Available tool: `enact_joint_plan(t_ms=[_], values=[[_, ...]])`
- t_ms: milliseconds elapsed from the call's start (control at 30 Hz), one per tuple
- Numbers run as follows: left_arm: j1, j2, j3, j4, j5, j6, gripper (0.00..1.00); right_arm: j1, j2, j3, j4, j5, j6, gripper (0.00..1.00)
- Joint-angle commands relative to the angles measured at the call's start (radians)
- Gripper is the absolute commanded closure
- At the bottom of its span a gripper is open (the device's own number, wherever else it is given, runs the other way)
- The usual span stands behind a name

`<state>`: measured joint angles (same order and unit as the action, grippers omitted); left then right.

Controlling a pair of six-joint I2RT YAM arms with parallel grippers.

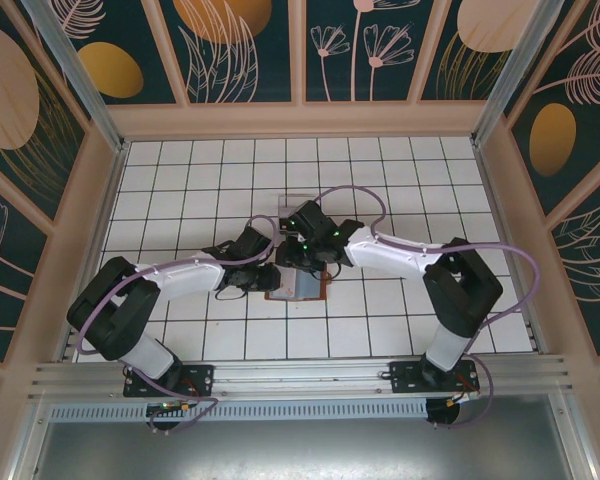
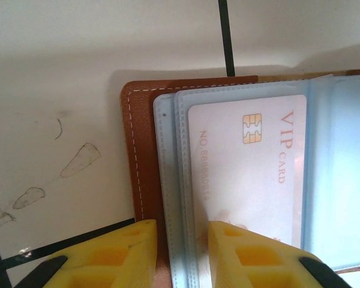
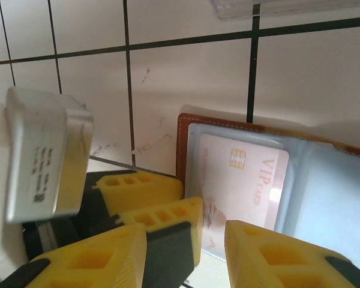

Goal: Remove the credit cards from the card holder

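Note:
The card holder point(image 1: 298, 292) lies open on the white tiles, its reddish-brown leather edge point(image 2: 138, 156) framing grey-blue clear sleeves. A pale credit card point(image 2: 246, 174) marked VIP with a gold chip sits inside the top sleeve, also in the right wrist view point(image 3: 240, 180). My left gripper point(image 2: 183, 255) stands narrowly open, its yellow fingers point(image 3: 150, 186) astride the sleeves' left edge at the holder's corner. My right gripper point(image 3: 186, 261) hovers partly open just over that corner and the left fingers, holding nothing. From above, both grippers point(image 1: 270, 277) point(image 1: 302, 265) meet over the holder point(image 3: 186, 144).
A clear plastic tray point(image 1: 288, 205) sits just beyond the holder, its edge at the top of the right wrist view point(image 3: 270, 7). A grey box point(image 3: 42, 156) on the left wrist is close beside my right fingers. Low walls ring the tiled floor.

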<state>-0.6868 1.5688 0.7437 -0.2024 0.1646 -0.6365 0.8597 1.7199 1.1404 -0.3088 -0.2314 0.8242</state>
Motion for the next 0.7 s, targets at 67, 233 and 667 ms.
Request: enact_joint_plan(t_ms=[67, 233, 667], values=[[-0.006, -0.001, -0.026, -0.014, -0.002, -0.014, 0.72, -0.01, 0.058, -0.046, 0.118, -0.078, 0.032, 0.6], [-0.006, -0.003, -0.03, -0.015, -0.004, -0.015, 0.72, -0.018, 0.082, -0.077, 0.153, -0.092, 0.035, 0.6], [-0.006, -0.006, -0.032, -0.019, -0.008, -0.02, 0.71, -0.024, 0.077, -0.147, 0.156, -0.11, 0.026, 0.6]])
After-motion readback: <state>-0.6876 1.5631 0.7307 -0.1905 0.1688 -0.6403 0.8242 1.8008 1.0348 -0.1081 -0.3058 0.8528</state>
